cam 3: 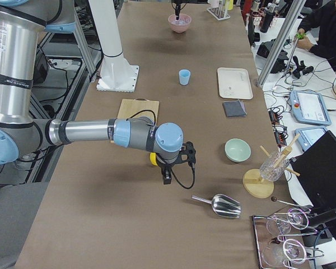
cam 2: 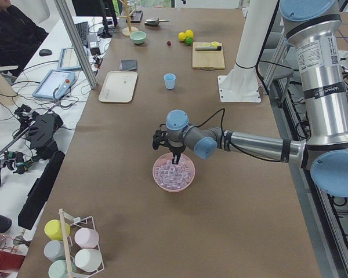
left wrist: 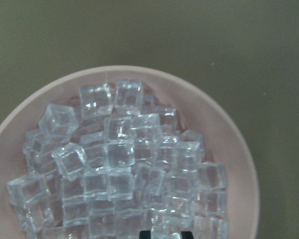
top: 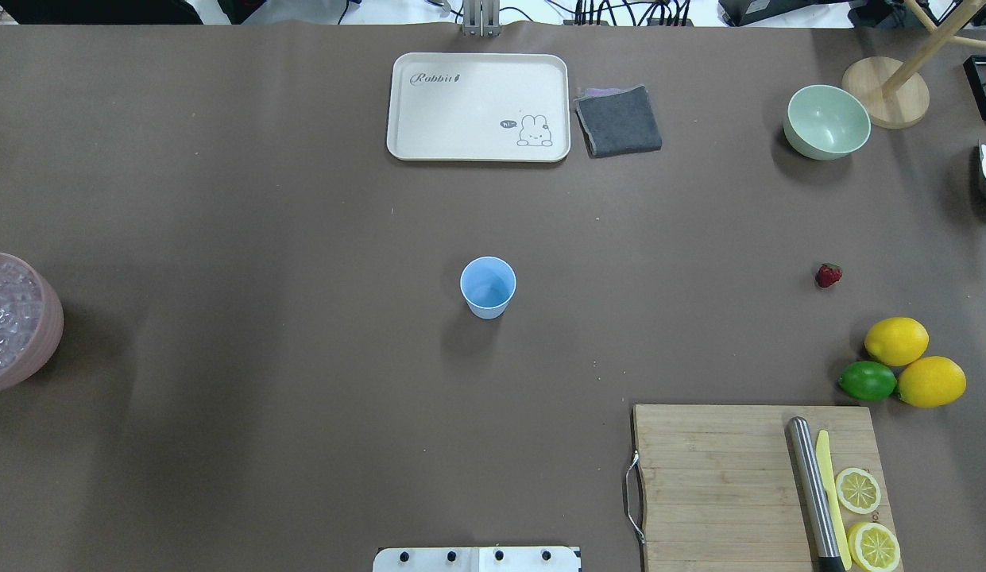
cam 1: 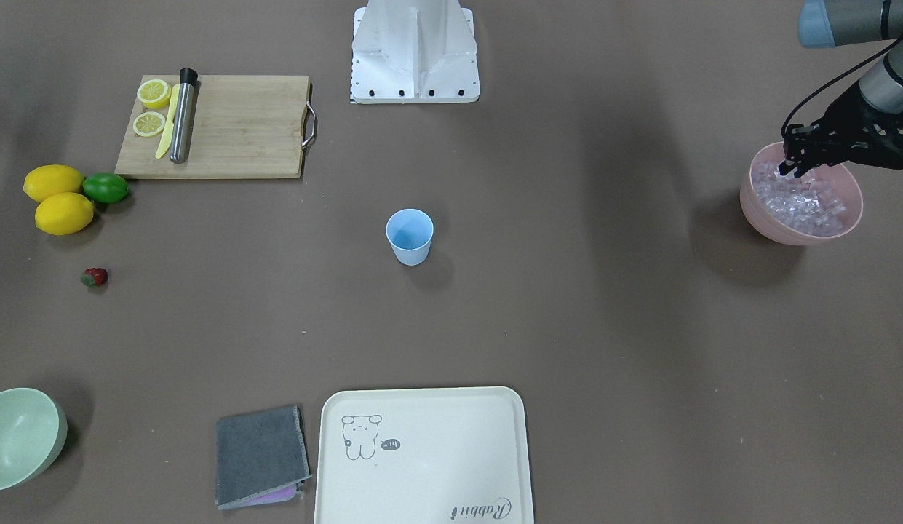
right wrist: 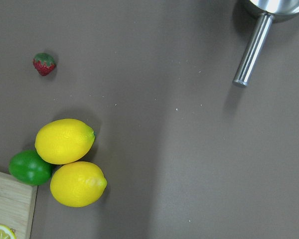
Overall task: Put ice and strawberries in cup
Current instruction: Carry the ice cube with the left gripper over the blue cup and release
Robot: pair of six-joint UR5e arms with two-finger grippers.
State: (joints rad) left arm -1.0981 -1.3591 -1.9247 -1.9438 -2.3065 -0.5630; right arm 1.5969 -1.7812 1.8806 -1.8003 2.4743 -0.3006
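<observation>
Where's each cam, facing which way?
Front-facing: across table, facing robot base; left fingers in pink bowl.
Overhead: behind robot, looking forward, down; cup centred, base at bottom.
Exterior left: table's left end; left arm near, over bowl.
Exterior right: opposite end; right arm near.
Left wrist: down on ice; fingers at bottom.
Right wrist: down on strawberry, lemons; no fingers.
Shared: first two both show cup.

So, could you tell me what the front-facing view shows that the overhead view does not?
Only front-facing: the left gripper inside the pink bowl, at the ice; overhead cuts it off. Only overhead: a wooden stand beside the pale green bowl. Both: the empty upright cup, the strawberry, lemons, lime, cutting board, tray, cloth.
</observation>
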